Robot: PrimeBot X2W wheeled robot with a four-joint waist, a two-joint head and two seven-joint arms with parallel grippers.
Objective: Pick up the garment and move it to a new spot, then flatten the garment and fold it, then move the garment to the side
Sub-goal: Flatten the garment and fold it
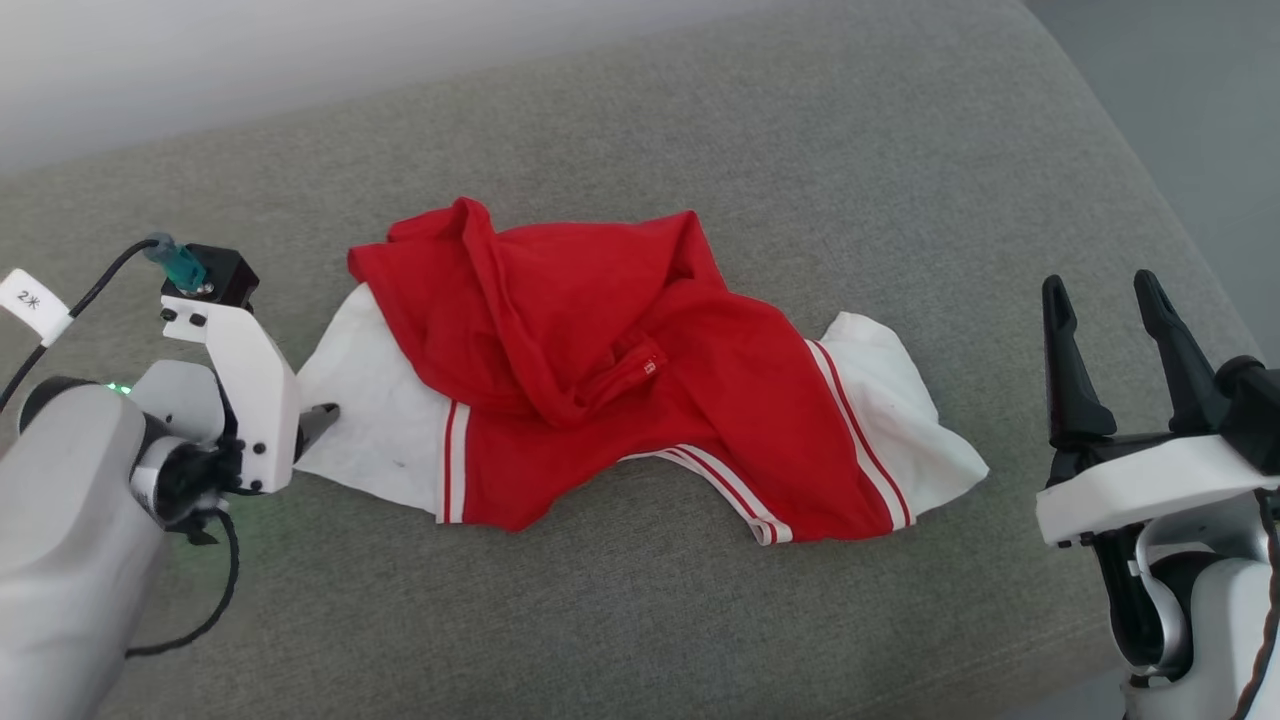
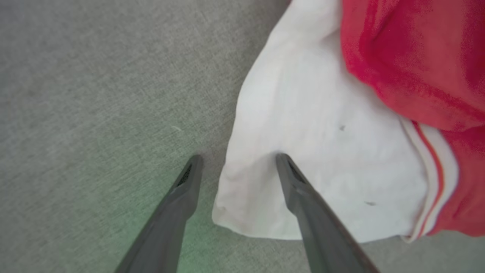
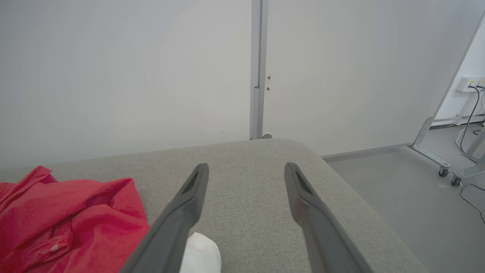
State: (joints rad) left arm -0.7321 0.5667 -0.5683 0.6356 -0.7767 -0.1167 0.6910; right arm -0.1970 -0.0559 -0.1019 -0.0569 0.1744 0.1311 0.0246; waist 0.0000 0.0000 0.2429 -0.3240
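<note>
The garment (image 1: pixel 600 370) lies crumpled in the middle of the grey cushion (image 1: pixel 800 130), its red body bunched up and a white sleeve spread out at each end. My left gripper (image 1: pixel 318 418) is low at the left sleeve's outer edge. In the left wrist view it (image 2: pixel 238 156) is open and straddles that white sleeve (image 2: pixel 322 151): one finger rests on the cloth, the other is over bare cushion. My right gripper (image 1: pixel 1098 283) stands open to the right of the garment, apart from it. Its wrist view shows the open gripper (image 3: pixel 246 166) above the cushion, with the garment (image 3: pixel 68 220) at lower left.
The cushion's right edge (image 1: pixel 1170 200) drops to a grey floor (image 3: pixel 409 189). A white wall panel with a metal post (image 3: pixel 257 68) stands behind the cushion. Wheeled frame legs (image 3: pixel 439 167) and cables stand on the floor at the far right.
</note>
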